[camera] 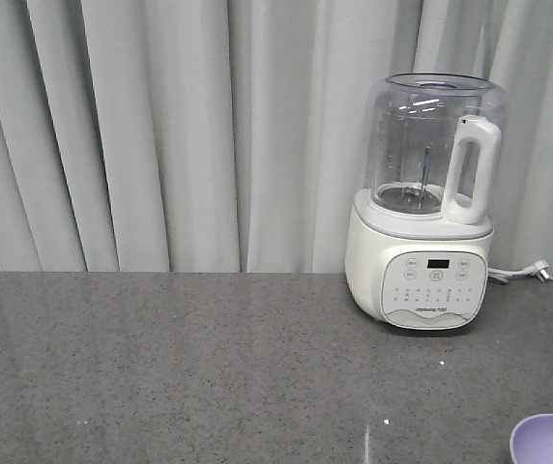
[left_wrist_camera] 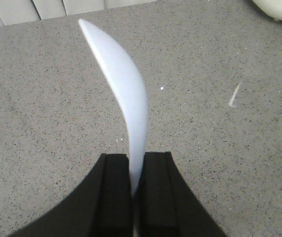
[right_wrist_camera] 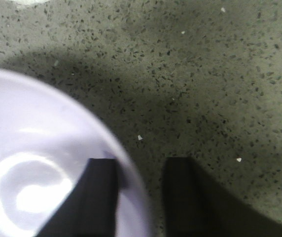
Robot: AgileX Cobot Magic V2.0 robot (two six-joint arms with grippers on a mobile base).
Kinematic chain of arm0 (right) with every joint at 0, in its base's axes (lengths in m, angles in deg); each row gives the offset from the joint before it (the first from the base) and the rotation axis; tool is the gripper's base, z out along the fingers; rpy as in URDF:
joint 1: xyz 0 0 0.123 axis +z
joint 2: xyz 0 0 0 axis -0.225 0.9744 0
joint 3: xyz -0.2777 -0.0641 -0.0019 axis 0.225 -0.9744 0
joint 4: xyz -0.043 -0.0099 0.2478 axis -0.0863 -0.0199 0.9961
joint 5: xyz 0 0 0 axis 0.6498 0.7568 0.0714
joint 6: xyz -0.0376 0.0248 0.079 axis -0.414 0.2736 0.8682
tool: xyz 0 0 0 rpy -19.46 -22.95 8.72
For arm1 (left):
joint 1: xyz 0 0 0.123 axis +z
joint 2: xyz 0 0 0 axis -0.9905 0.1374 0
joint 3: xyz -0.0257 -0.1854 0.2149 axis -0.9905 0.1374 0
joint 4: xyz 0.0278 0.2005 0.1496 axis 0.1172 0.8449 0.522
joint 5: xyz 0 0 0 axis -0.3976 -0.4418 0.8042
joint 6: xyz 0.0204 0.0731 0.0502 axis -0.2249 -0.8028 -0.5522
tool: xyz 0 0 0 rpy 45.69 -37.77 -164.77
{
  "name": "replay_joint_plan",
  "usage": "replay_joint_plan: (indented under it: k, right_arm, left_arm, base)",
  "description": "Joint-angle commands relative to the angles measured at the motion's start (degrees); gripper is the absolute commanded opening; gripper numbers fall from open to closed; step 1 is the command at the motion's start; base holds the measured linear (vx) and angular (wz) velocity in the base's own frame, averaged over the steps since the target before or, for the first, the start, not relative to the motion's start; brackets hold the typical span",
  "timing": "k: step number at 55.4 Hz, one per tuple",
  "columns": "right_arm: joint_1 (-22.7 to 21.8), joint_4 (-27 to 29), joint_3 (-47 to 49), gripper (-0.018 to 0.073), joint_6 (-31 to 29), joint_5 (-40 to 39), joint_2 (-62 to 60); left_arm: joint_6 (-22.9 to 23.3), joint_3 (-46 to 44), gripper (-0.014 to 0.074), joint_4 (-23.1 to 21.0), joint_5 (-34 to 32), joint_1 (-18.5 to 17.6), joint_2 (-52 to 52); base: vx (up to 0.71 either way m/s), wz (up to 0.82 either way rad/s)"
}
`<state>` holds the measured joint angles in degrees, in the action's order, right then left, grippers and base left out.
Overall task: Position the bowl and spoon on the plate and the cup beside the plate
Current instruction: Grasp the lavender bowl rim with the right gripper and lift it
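While my left gripper (left_wrist_camera: 136, 165) clamps the plate (left_wrist_camera: 126, 94) edge-on over the counter (left_wrist_camera: 229, 148), my right gripper (right_wrist_camera: 140, 165) straddles the rim of the bowl (right_wrist_camera: 32, 148), jaws apart, one finger inside, one outside.

Plate (left_wrist_camera: 126, 98): round, light periwinkle-blue, raised rim. Turned on edge, lower rim pinched in the left gripper (left_wrist_camera: 136, 165). Sits at 9 o'clock in the front view.
Bowl (camera: 545, 440): small, lavender, smooth. Upright, mouth up. Sits at 5 o'clock in the front view.
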<state>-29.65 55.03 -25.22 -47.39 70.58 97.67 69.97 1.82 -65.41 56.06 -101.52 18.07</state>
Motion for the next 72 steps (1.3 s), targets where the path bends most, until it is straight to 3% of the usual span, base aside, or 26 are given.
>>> replay_joint_plan:
  k: [1, 3, 15, 23, 35, 43, 54, 72]
  right_arm:
    - [-0.4, -0.2, 1.5, 0.0057, -1.5, -2.1, -1.4]
    - [-0.4, 0.1, 1.5, -0.0014, -2.1, -1.8, -1.4]
    - [-0.3, 1.5, 1.5, -0.0011, -4.8, 0.7, -6.1]
    - [-0.3, 5.8, 1.5, -0.0011, -6.3, -1.4, -14.8]
    - [-0.3, 20.9, 1.5, -0.0010, -20.3, -2.7, -29.4]
    - [-0.3, 34.5, 0.6, -0.0010, -31.4, -1.9, -38.0]
    - [-0.3, 46.8, -4.5, -0.0009, -39.9, -1.8, -47.9]
    - [-0.3, 49.9, -7.4, -0.0009, -41.4, -2.3, -55.7]
  left_arm:
    - [0.1, -1.4, -0.0006, 0.3, -4.7, -0.3, -0.9]
    - [0.1, -1.4, -0.0006, 0.3, -4.7, -0.3, -0.9]
    - [0.1, -1.4, -0.0006, 0.3, -7.9, -0.3, -0.9]
    - [0.1, -1.4, -0.0006, 0.3, -9.3, -0.3, -0.9]
    - [0.1, -1.4, -0.0006, 0.4, -9.5, -0.3, -0.9]
    - [0.1, -0.6, -0.0006, 0.4, -9.5, -0.3, -3.4]
    - [0.1, 5.6, -0.0006, 0.4, -10.3, -0.3, -11.1]
    - [0.1, 16.4, -0.0006, 0.3, -16.6, -0.3, -28.1]
  base:
    - [0.00, 0.00]
    - [0.00, 0.00]
    - [0.00, 0.00]
    - [0.00, 0.00]
    - [0.00, 0.00]
    - [0.00, 0.00]
    - [0.00, 0.00]
    - [0.00, 0.00]
